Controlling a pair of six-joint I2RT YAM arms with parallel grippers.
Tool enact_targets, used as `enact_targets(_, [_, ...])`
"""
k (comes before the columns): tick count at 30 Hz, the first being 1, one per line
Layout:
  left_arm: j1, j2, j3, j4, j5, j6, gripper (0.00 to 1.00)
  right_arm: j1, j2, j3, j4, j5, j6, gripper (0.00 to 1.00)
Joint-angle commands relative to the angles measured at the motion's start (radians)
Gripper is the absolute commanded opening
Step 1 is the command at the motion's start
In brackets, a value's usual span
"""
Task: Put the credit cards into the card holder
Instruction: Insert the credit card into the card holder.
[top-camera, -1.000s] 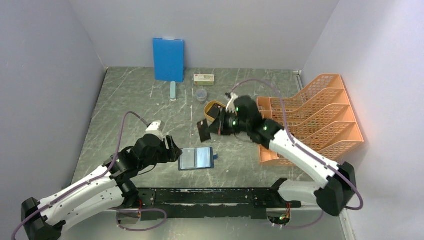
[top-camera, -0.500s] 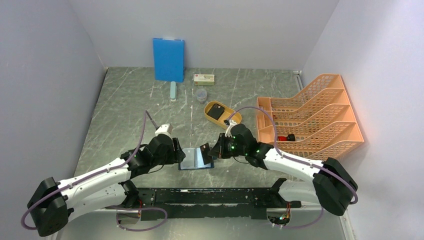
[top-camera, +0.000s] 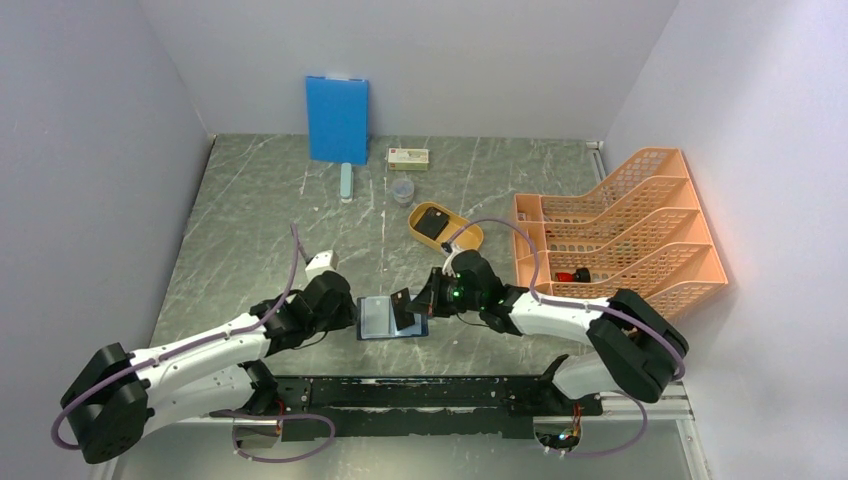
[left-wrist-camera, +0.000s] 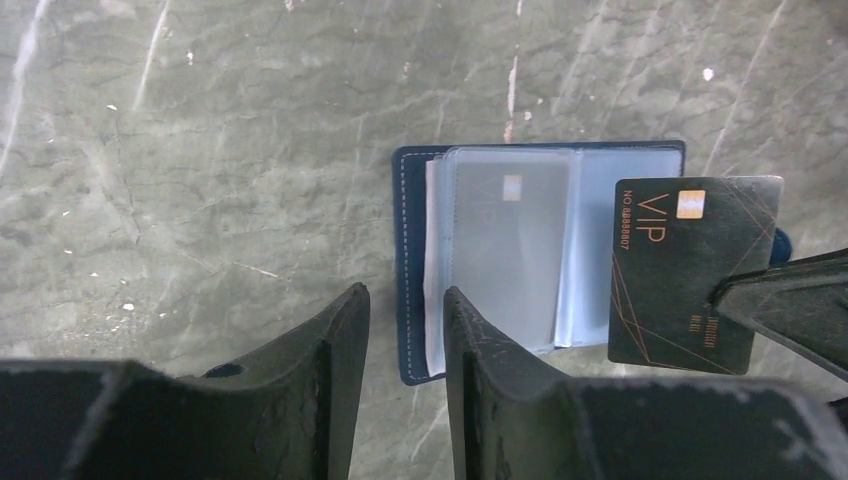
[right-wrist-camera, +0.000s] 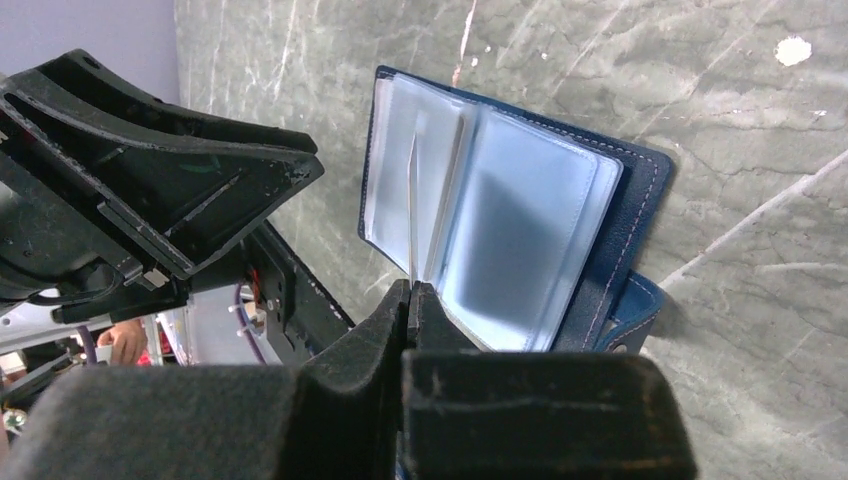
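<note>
Left wrist: right jaws pinch a flat black card (left-wrist-camera: 692, 272) over the clear-sleeved card holder (left-wrist-camera: 500, 250); left jaws narrow, empty.

Table layout: card holder (top-camera: 385, 318) open, near centre.
Left gripper (left-wrist-camera: 405, 295) just left of it. Right gripper (top-camera: 412, 305) on its right pinches a credit card (left-wrist-camera: 690, 270) over its right half. Behind: oval tray (top-camera: 466, 239), cup (top-camera: 402, 190), small box (top-camera: 408, 157), flat board (top-camera: 337, 119) against the back wall. File rack (top-camera: 620, 235) far right.

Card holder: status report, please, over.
Left gripper open, at left edge of holder. Right gripper shut on card. Holder lies open, card over its right page, not yet in. No obstacle seen.
</note>
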Motion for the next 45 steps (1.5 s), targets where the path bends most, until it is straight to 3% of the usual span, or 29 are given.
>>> enact_targets(1, [0.006,0.007,-0.027,0.000,-0.034,-0.022,0.36,0.002,0.032,-0.011,0.044,-0.014,0.025,0.00])
enact_targets(8, [0.008,0.019,-0.054,0.014,-0.022,-0.025,0.29,0.002,0.065,-0.018,0.050,-0.022,0.032,0.00])
enact_targets(35, [0.009,0.043,-0.097,0.065,0.033,-0.027,0.26,0.004,0.150,-0.018,0.118,-0.072,0.067,0.00])
enact_targets(45, [0.009,0.023,-0.093,0.042,0.016,-0.026,0.26,0.004,0.042,-0.041,0.070,-0.005,0.074,0.00])
